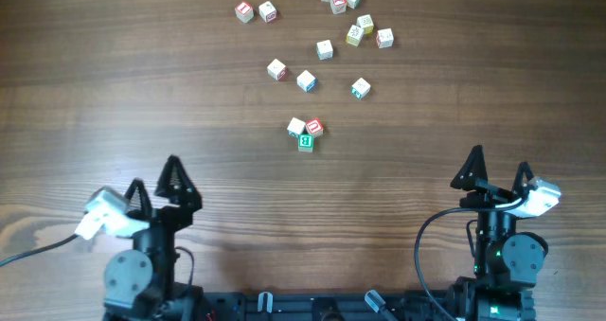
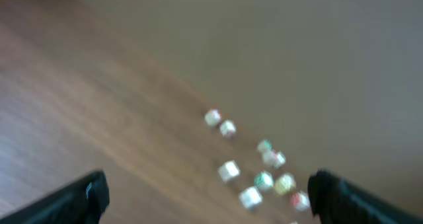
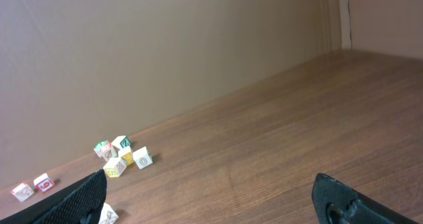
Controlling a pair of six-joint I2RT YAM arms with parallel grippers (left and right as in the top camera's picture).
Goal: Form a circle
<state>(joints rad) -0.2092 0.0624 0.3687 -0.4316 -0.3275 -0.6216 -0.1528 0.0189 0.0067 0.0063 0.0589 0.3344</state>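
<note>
Well ahead, the alphabet-cube cluster [image 1: 305, 133] lies about as near the left claw [image 1: 156, 174] as the right claw [image 1: 499, 160], both gaping.

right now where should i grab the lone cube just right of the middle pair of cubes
Take the lone cube by two opposite side faces, from straight above, probably with the open right gripper, which is nearer. Nothing touches it, so there is room on both sides. It looks turned askew, so twist the gripper to match its faces.
</note>
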